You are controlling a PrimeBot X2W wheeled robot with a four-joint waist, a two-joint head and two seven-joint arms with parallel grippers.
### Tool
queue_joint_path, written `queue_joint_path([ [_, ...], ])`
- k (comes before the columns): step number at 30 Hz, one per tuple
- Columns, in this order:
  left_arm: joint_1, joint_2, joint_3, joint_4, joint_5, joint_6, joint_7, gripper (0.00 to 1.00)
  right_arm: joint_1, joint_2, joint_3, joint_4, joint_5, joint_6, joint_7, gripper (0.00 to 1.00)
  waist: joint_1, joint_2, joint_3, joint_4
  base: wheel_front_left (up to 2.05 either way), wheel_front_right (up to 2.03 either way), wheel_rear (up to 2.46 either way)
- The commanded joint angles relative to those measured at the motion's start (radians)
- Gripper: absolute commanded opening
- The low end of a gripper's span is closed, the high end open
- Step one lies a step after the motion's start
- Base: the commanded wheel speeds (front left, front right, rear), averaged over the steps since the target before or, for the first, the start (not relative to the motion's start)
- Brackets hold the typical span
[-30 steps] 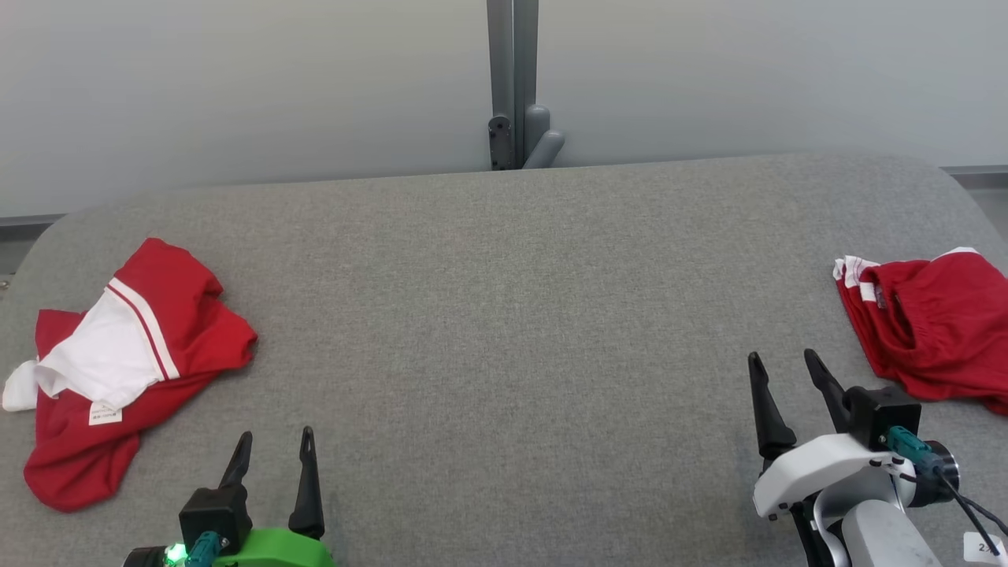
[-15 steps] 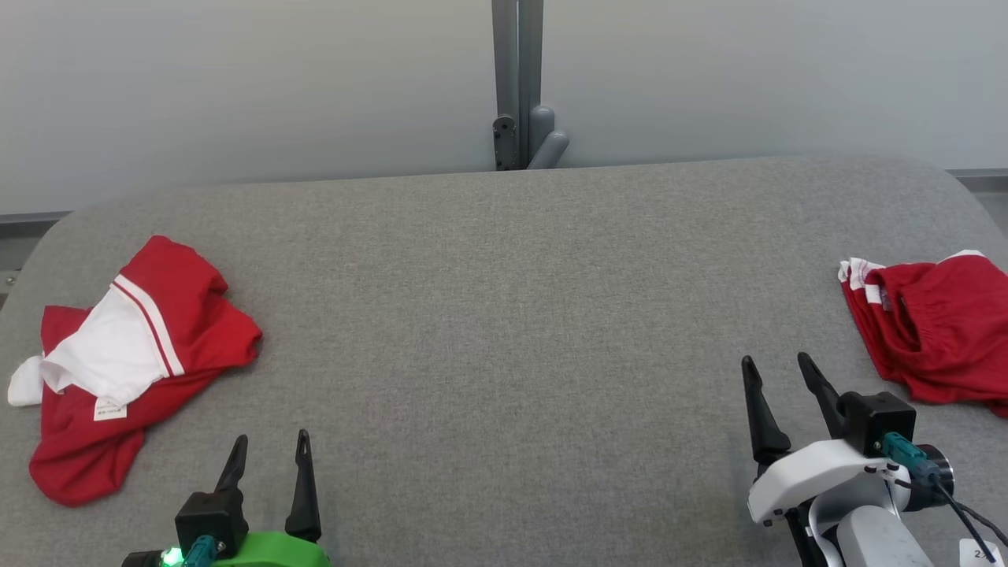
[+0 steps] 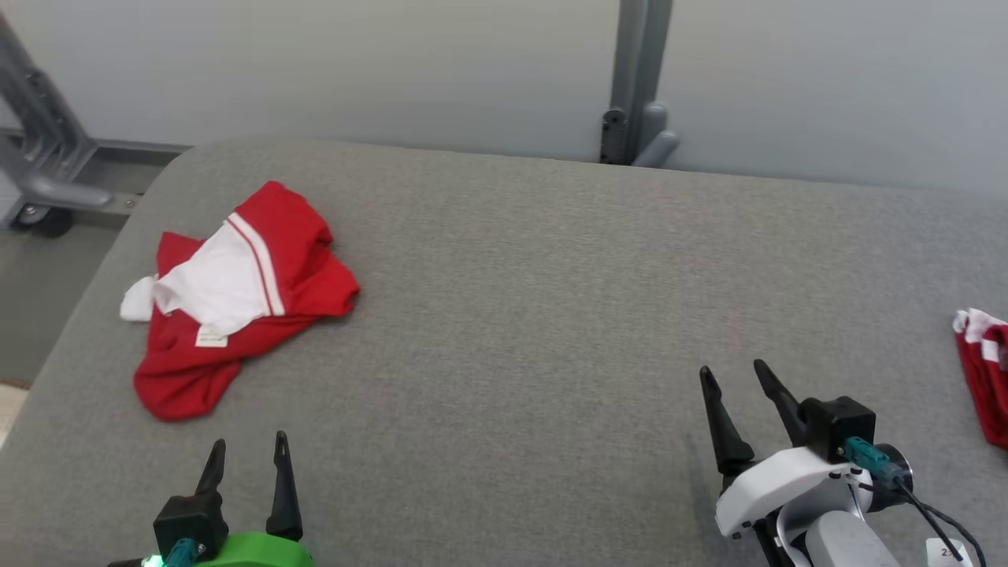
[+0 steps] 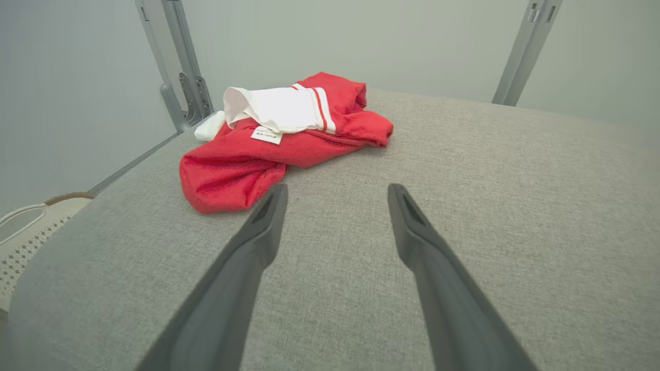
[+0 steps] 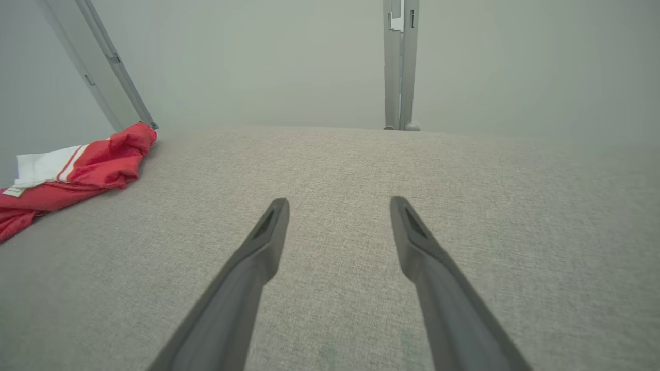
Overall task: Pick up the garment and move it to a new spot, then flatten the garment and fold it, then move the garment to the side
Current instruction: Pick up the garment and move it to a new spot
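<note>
In the head view the garment (image 3: 236, 299), red with a white panel edged by a thin red stripe, is seen crumpled on the left part of the grey fabric surface (image 3: 512, 236). It lies ahead of the left hand (image 3: 249, 441), whose two dark fingers are held spread and empty. The right hand (image 3: 732, 368) is likewise held spread and empty over bare surface on the right, well apart from the garment. At the right edge of the head view a second red garment (image 3: 984, 378) with white trim is cut off by the frame. In the left wrist view a white perforated basket (image 4: 26, 226) is seen below the surface's edge, and the garment's nearest red fold is seen close beyond the left fingertip, with bare surface between. In the right wrist view the garment is seen low at the left edge, across open surface. A small white label (image 4: 266, 135) is sewn under the white panel, but its print is too small to be read. A grey upright post (image 3: 638, 79) is set against the pale wall behind the surface, and a slanted grey frame (image 3: 31, 118) with a dark wheel is placed at the far left.
</note>
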Motion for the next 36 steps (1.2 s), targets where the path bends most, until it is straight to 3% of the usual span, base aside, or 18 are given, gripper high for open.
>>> queue_joint_path([
  [1, 0.017, 0.003, 0.009, -0.004, 0.001, 0.002, 0.001, 1.00, 0.005, -0.002, 0.017, 0.004, 0.015, -0.001, -0.003, 1.00, 0.0000, 0.0000, 0.004, 0.154, 0.00, 0.00, 0.00],
  [9, 0.044, 0.003, 0.058, -0.005, 0.018, -0.016, 0.001, 1.00, -0.014, -0.003, 0.073, 0.011, 0.045, -0.001, -0.003, 1.00, 0.0000, 0.0000, 0.004, 0.310, 0.00, 0.00, 0.00],
  [14, 0.061, 0.003, 0.078, -0.013, 0.009, -0.027, 0.001, 1.00, -0.030, -0.004, 0.104, 0.026, 0.054, -0.001, -0.003, 1.00, 0.0000, 0.0000, 0.007, 0.330, 0.00, 0.00, 0.00],
  [20, 0.051, 0.003, 0.067, 0.006, -0.029, -0.050, 0.001, 1.00, -0.038, -0.003, 0.103, 0.033, 0.044, -0.001, -0.003, 1.00, 0.0000, 0.0000, 0.009, 0.323, 0.00, 0.00, 0.00],
  [25, -0.014, 0.003, 0.074, 0.034, -0.056, -0.075, 0.001, 1.00, -0.055, -0.005, 0.098, 0.030, 0.016, -0.001, -0.003, 1.00, 0.0000, 0.0000, 0.052, 0.274, 0.00, 0.00, 0.00],
  [30, -0.146, 0.015, 0.103, 0.070, -0.064, -0.100, 0.000, 1.00, -0.097, -0.030, 0.102, 0.006, -0.008, -0.001, -0.003, 1.00, 0.0000, 0.0000, 0.138, 0.212, 0.00, 0.00, 0.00],
  [36, -0.376, 0.075, 0.073, 0.168, -0.104, -0.123, 0.001, 1.00, -0.152, -0.066, 0.109, -0.033, -0.018, -0.001, -0.003, 1.00, 0.0000, 0.0000, 0.251, 0.150, 0.00, 0.00, 0.00],
])
